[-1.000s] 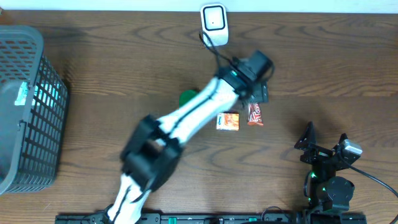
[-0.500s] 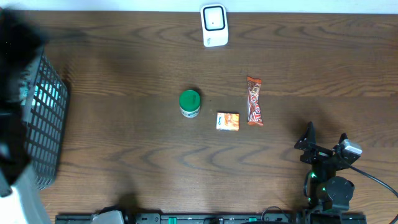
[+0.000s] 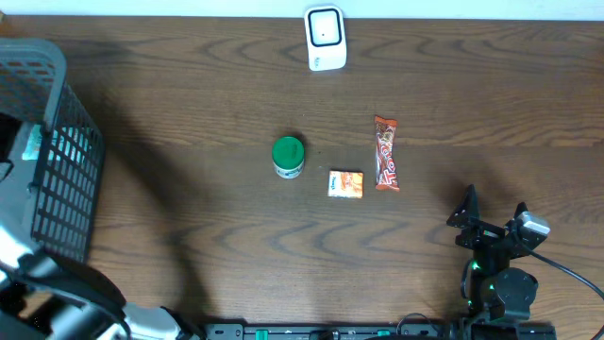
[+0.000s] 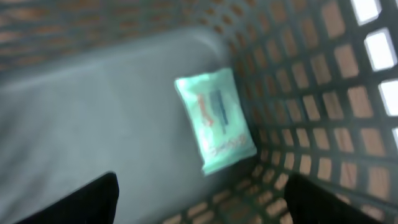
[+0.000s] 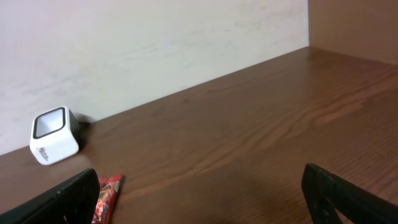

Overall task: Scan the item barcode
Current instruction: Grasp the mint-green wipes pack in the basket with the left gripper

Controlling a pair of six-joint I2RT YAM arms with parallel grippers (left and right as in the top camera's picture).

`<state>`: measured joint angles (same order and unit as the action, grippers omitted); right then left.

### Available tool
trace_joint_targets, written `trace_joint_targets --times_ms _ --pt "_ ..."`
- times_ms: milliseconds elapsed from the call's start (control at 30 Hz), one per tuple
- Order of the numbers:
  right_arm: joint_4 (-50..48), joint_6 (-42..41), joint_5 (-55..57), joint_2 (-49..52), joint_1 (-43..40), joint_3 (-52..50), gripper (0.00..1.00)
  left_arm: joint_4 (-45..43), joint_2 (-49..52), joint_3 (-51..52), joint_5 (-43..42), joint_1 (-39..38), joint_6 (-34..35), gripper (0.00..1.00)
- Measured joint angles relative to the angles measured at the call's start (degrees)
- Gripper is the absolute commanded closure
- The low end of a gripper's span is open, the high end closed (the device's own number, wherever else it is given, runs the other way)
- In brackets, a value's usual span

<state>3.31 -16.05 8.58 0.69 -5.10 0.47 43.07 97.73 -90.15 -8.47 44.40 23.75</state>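
Evidently the left pincer (image 4: 200, 182) hangs inside the basket (image 3: 68, 179) at the left edge of the overhead frame. Its jaws are wide and hold nothing. A mint-green packet (image 4: 215, 122) lies flat on the basket floor below it, close against the mesh wall. The goods that probably await scanning sit well apart from it, at the centre of the counter (image 3: 189, 104). They are a green-lidded jar (image 3: 288, 156), an orange box (image 3: 345, 183) just to its lower right, and a candy bar (image 3: 386, 166) just beside the box on the right. The candy bar's long axis runs top to bottom of the frame. The scanner (image 3: 324, 38) stands at the top centre, well apart from all three. The right pincer (image 3: 491, 225) rests at the lower right, jaws wide and empty. It is much the nearer to the candy bar, which lies up and left of it. Only bare counter lies between them, so nothing looks to block a reach. For the left arm, coming across from the basket, the jar would be met first.
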Motion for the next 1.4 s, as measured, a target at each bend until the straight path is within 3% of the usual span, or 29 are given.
trace_joint_targets --times_ms 567,1233,1400 --pt "0.02 -0.02 0.0 0.0 0.0 0.0 0.01 -12.5 20.57 0.9 -5.29 -0.11 -2.84 0.14" --pt "0.0 -0.02 0.0 0.0 0.0 0.0 0.01 -18.14 24.11 0.81 -5.9 -0.15 -2.6 0.16" --pt "0.02 -0.02 0.0 0.0 0.0 0.0 0.01 -18.53 24.81 0.7 -7.65 -0.15 -2.4 0.59"
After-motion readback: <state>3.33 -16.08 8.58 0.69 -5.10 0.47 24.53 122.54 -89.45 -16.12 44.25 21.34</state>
